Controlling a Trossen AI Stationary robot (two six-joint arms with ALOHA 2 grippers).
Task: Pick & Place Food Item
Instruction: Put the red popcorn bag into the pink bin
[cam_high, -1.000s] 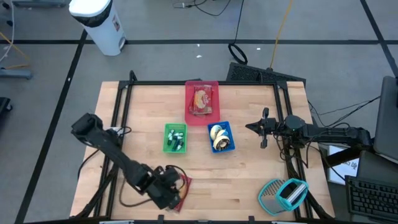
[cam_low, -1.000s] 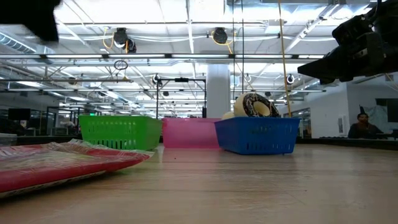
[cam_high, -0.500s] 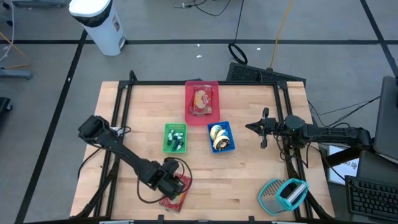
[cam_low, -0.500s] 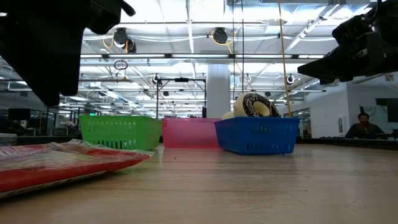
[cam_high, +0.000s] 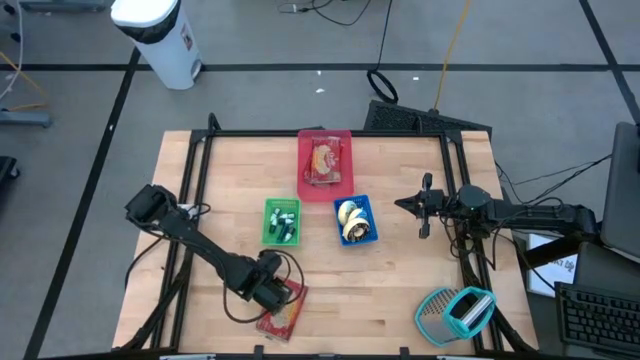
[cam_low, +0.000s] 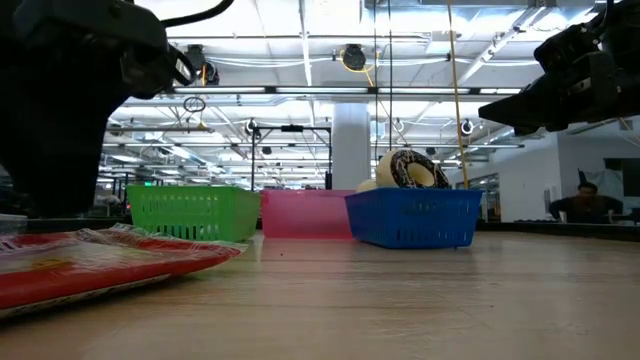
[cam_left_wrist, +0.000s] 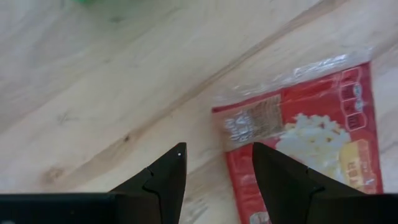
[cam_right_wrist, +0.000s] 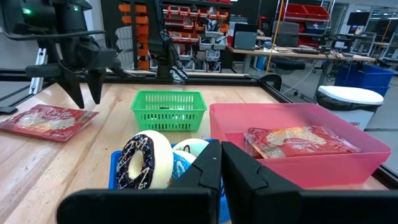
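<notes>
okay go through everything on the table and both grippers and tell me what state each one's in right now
Left gripper: open, pointing down over the corner of the red packet, not touching it.
Right gripper: shut, empty, parked level at the table's right side.
Red packet: lying flat on the table, sealed.
Green basket: upright, holds small items.
Blue basket: upright, holds several donuts.
Pink bin: upright, holds another red packet.

Red snack packet (cam_high: 283, 309), flat near the table's (cam_high: 400, 290) front edge
</notes>
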